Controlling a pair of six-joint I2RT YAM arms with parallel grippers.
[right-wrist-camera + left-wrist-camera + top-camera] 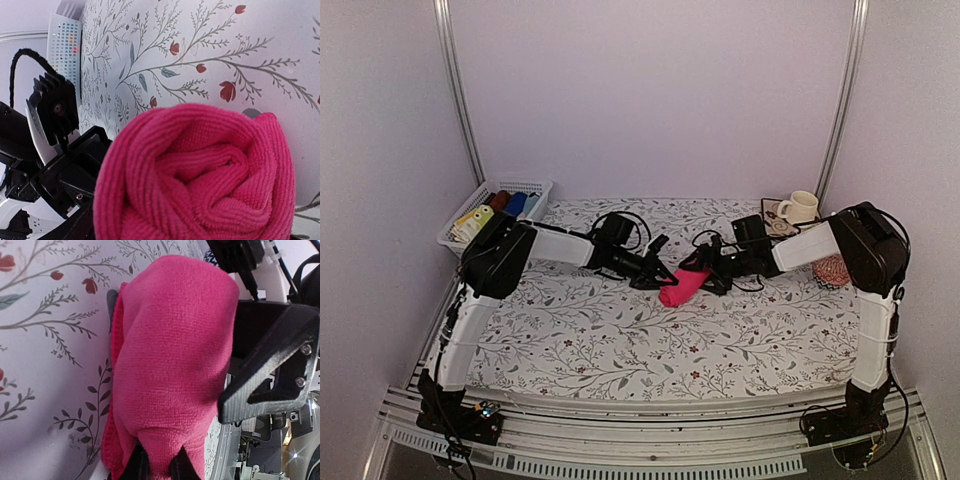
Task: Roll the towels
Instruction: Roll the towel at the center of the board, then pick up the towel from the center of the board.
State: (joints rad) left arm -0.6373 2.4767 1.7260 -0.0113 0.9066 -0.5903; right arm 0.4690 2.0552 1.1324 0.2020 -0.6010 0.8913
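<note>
Overhead, pink towel [684, 286]: rolled into a short log, lying aslant near the middle of the tabletop [620, 345], between the two arms.
Overhead, left gripper [658, 280]: reaches in from the left to the roll's near-left end.
Overhead, right gripper [710, 274]: reaches in from the right to the roll's far-right end.
Overhead, lime-yellow towel [472, 222]: sits in the white basket [535, 185] at the far-left corner, beside darker rolls of cloth.
Overhead, right side: a cream mug [801, 206] near the far-right corner, and a red-orange woven pad [831, 270] by the right edge, partly behind the arm.
Left wrist, pink towel [175, 355]: fills the view, running away from the camera over the flowered cloth.
Left wrist, left gripper: its dark fingers [136, 466] are pinched narrow on the roll's near end.
Left wrist, right gripper: one black finger [270, 365] stands just beside the roll's right flank, the other is hidden. I cannot tell whether it grips.
Right wrist, pink towel [200, 175]: seen end-on, its spiral folds plain, close before the camera.
Right wrist, left gripper: its black housing shows at the left, behind the roll.
</note>
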